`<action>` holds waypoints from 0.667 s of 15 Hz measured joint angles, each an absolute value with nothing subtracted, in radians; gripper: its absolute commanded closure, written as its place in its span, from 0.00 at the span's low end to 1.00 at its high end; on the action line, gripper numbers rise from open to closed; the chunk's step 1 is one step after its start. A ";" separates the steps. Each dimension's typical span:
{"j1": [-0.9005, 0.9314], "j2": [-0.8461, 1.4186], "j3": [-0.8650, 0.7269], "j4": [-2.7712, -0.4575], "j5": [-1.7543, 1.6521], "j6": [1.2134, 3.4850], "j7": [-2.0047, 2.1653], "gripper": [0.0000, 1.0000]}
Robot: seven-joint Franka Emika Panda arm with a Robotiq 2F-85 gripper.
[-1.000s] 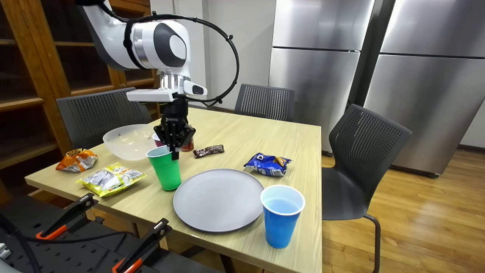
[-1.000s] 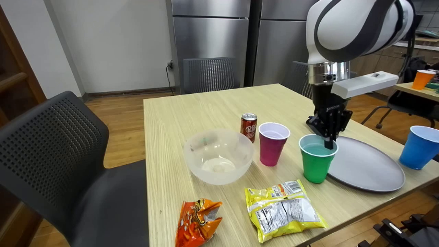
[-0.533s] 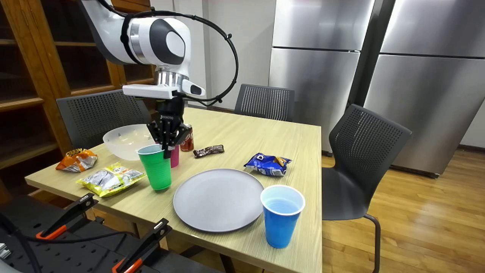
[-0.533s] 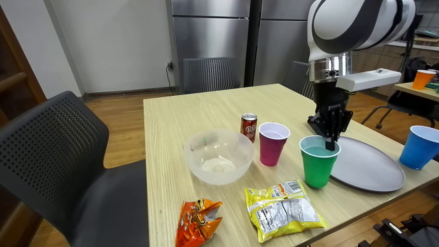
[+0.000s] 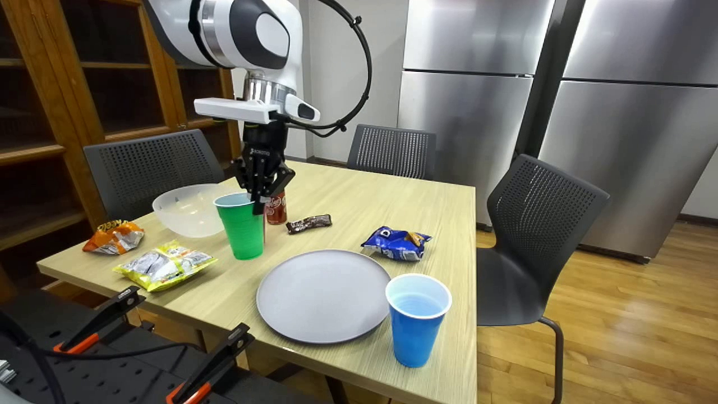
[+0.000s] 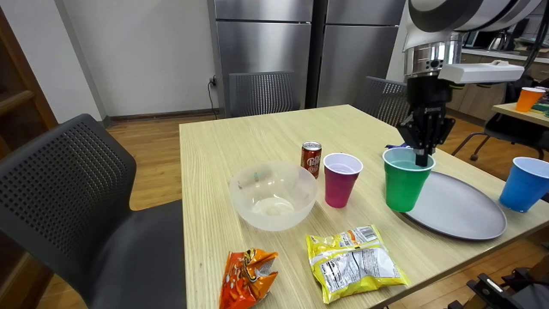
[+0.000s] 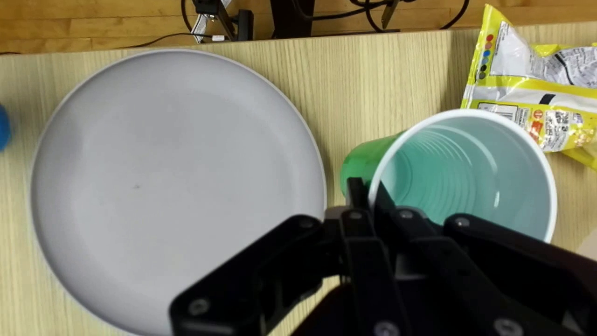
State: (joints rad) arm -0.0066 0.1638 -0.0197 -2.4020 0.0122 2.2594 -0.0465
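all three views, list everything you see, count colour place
table: one, pale wood, centre
plate: one, grey, on table
green cup: one, green, beside plate
blue cup: one, blue, beside plate
bowl: one, frosted white, on table
purple cup: one, purple, beside bowl
can: one, red, near purple cup
wrapped bar: one, brown, on table
snack bags: three, yellow, orange, blue, on table
chairs: three, grey, around table
clamps: two, black-orange, by table
orange cup: one, orange, background
fridges: two, silver, background
cabinet: one, brown, background
gripper: one, black, gripping green cup
arm: one, white, above table
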 measured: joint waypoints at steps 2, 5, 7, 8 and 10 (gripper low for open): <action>-0.025 0.149 -0.036 -2.402 0.014 2.257 -0.047 0.99; -0.052 0.139 -0.063 -2.398 0.021 2.256 -0.047 0.99; -0.071 0.139 -0.082 -2.391 0.023 2.256 -0.047 0.99; -0.080 0.139 -0.092 -2.386 0.027 2.256 -0.047 0.99; -0.099 0.139 -0.111 -2.372 0.039 2.256 -0.047 0.99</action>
State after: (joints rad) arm -0.0987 0.1393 -0.1110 -2.3724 0.0390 2.2557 -0.0466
